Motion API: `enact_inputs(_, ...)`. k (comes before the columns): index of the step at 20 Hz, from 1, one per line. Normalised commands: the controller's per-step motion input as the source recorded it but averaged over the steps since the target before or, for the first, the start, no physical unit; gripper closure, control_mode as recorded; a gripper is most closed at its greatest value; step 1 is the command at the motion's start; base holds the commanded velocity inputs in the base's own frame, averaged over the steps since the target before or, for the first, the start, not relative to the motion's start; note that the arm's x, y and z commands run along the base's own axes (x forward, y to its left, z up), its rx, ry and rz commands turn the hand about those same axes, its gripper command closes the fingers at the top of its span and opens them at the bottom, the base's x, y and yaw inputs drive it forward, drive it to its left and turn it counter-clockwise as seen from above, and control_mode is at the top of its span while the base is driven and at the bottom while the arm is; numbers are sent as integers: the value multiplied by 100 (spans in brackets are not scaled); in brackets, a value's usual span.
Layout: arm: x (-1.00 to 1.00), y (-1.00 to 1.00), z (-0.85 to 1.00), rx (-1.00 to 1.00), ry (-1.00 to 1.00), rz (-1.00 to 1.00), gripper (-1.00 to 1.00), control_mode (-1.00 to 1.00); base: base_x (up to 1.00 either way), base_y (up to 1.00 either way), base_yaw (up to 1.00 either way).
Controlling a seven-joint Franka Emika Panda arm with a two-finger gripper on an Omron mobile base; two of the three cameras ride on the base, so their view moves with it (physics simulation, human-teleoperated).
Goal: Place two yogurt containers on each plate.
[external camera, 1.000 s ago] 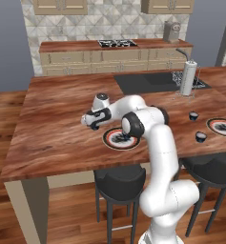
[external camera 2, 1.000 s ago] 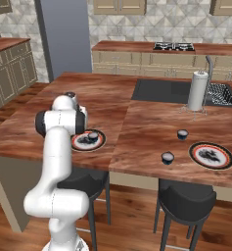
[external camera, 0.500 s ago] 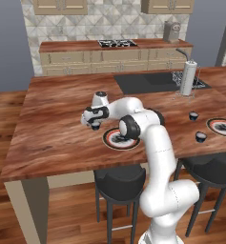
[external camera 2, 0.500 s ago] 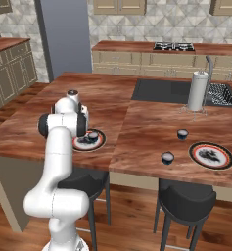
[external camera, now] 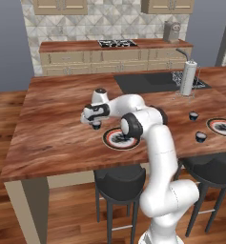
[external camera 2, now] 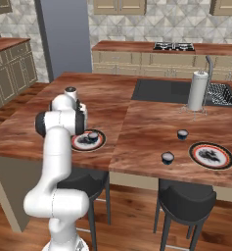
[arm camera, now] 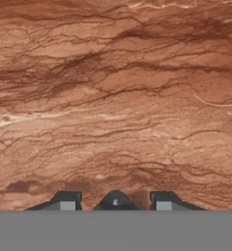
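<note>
My gripper (external camera: 96,125) reaches left over the wooden island, its fingers open around a yogurt container (external camera: 96,126), a small dark cup at counter level left of the near plate (external camera: 115,141). In the hand view the cup's dark top (arm camera: 115,198) sits between my gripper's (arm camera: 115,203) two tips. The near plate (external camera 2: 78,144) carries one yogurt container (external camera 2: 92,137). Two more yogurt containers (external camera: 193,116) (external camera: 200,137) stand on the counter near the far right plate (external camera: 222,126). From the right they are the cups (external camera 2: 182,134) (external camera 2: 168,158) beside that plate (external camera 2: 211,155).
A tall white paper-towel roll (external camera: 187,78) stands by the dark sink (external camera: 152,82) at the island's back. Black stools (external camera: 119,178) are tucked under the near edge. My own forearm and elbow hang over the near plate.
The hand has shifted slightly left and settled over the cup, and the fingers are still open around it.
</note>
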Motion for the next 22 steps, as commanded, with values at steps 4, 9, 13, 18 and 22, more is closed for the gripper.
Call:
enact_inputs(4,-48,-26,10,0,-4,0,100,-100,0,0,0)
enact_inputs(9,-75,-52,8,1,-13,0,100,-100,0,0,0)
enact_inputs(13,-75,-40,7,0,-8,0,100,-100,0,0,0)
enact_inputs(18,-75,-31,12,0,-11,0,100,-100,0,0,0)
enact_inputs(22,-47,-19,-6,0,-5,0,100,-100,0,0,0)
